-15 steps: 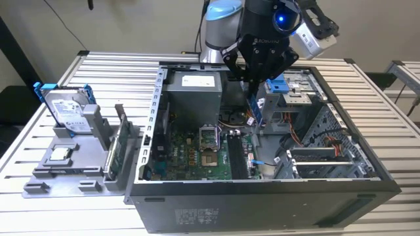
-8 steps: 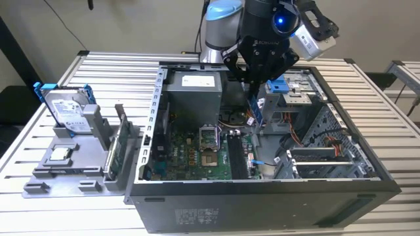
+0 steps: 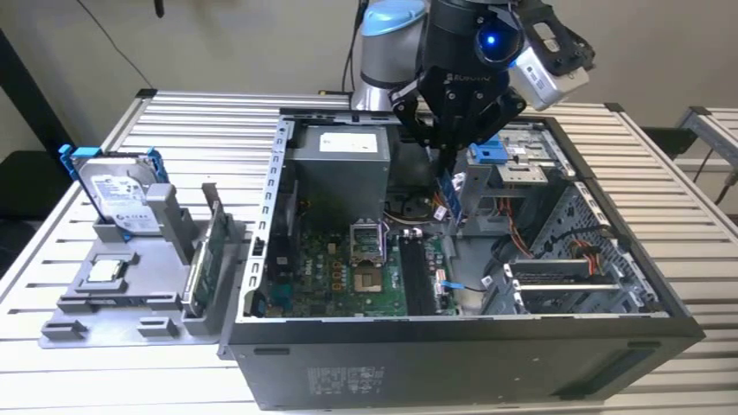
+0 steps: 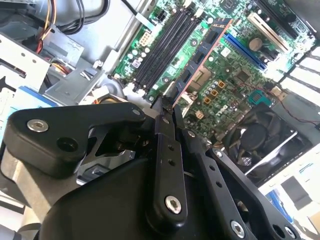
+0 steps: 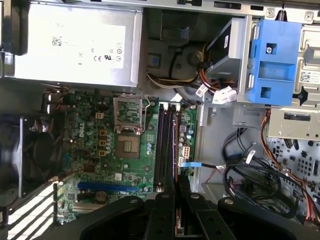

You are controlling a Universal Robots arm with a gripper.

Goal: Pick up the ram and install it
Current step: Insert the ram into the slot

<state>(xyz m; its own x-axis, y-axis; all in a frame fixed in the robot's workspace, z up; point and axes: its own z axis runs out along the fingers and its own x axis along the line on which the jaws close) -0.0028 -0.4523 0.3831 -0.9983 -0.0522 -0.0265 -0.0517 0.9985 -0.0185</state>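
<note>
The gripper point(image 3: 447, 154) hangs over the open computer case point(image 3: 461, 363), its fingers point(image 4: 166, 135) clenched on one end of the ram point(image 3: 450, 203). In the exterior view the ram's long axis stands nearly upright. Its free end points to 6 o'clock, above the motherboard point(image 3: 334, 285). The black memory slots point(image 3: 416, 272) lie toward 7 o'clock of that end, apart from it.

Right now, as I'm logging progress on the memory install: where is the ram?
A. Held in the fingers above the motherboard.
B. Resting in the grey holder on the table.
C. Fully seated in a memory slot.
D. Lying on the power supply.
A: in the second wrist view the ram juts out from between the fingers, hanging over the motherboard, with the memory slots empty.
</note>
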